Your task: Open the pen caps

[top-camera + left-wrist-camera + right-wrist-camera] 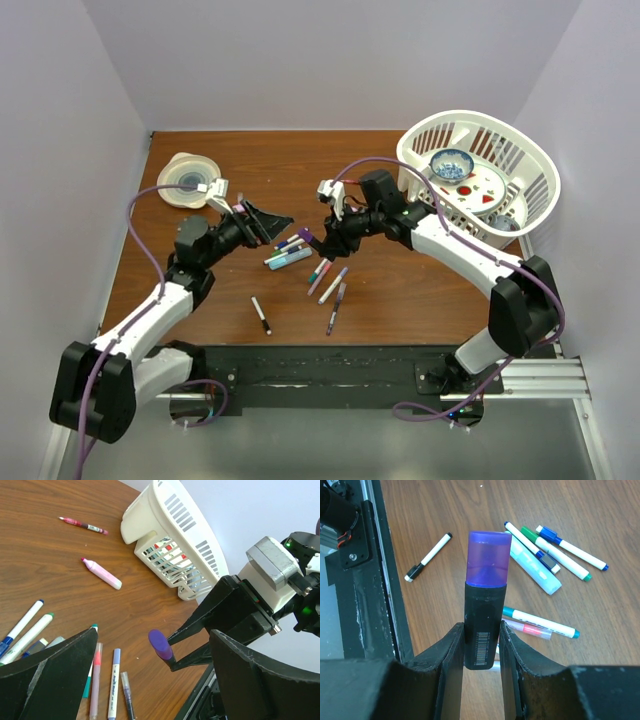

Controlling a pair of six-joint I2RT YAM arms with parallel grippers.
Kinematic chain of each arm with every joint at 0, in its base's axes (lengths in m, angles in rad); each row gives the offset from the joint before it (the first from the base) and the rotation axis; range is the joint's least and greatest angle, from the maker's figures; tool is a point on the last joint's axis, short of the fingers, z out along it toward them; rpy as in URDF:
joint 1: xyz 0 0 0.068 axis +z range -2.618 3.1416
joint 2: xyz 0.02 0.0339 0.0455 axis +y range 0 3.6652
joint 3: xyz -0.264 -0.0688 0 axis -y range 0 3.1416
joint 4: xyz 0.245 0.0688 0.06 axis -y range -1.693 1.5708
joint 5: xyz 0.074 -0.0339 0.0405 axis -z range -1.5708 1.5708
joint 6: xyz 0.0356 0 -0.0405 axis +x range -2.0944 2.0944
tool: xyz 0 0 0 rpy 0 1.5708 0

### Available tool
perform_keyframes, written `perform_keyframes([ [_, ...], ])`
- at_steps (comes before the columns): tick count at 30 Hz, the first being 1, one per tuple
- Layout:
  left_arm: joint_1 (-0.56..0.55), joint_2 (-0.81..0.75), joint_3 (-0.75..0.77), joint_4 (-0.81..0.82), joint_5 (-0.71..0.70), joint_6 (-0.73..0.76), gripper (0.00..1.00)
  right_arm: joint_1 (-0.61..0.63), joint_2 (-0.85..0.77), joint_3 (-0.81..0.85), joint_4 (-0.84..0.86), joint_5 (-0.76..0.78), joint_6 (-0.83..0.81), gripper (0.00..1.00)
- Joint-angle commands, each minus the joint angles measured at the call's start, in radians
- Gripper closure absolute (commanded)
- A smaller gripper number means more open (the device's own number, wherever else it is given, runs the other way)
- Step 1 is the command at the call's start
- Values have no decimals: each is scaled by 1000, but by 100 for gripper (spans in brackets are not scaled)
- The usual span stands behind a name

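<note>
My right gripper (481, 630) is shut on the black barrel of a thick highlighter pen (482, 625). Its purple pen cap (489, 560) is on and sticks out past the fingertips. In the top view that cap (305, 235) points left, held above the table towards my left gripper (275, 222). The left gripper (154, 635) is open wide, and the purple cap (160, 644) is just beyond the tips of its two fingers, not yet between them. Several capped pens (290, 255) lie on the wood beneath and between the grippers.
More pens (335, 285) lie nearer the front and a black-capped one (261, 315) lies alone. A pink highlighter (101, 573) and a thin red pen (82, 525) lie apart. A white basket (530, 170) with dishes stands back right, a round lid (190, 180) back left.
</note>
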Motion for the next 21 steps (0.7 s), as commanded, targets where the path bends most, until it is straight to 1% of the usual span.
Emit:
perform_keyframes([
  [1,-14,34,30,91,-9,-9,0,-23,-35,-6,45,-41,11,100],
  [8,-61,121,59,151,-35,-29,0,-34,-20,-12,55,-44,14,100],
  [13,-118,201,108,110,-112,-20,0,-36,-10,-17,63,-50,17,100],
  [18,-195,241,132,65,-196,-26,0,-34,-13,-34,101,-29,45,100],
  [19,-207,245,134,59,-233,-26,2,-34,-13,-40,108,-27,57,100],
  [20,-225,248,134,47,-251,-26,8,-36,-10,-43,120,-21,63,100],
  [21,-231,251,135,37,-268,-29,12,-34,-9,-45,124,-18,68,100],
])
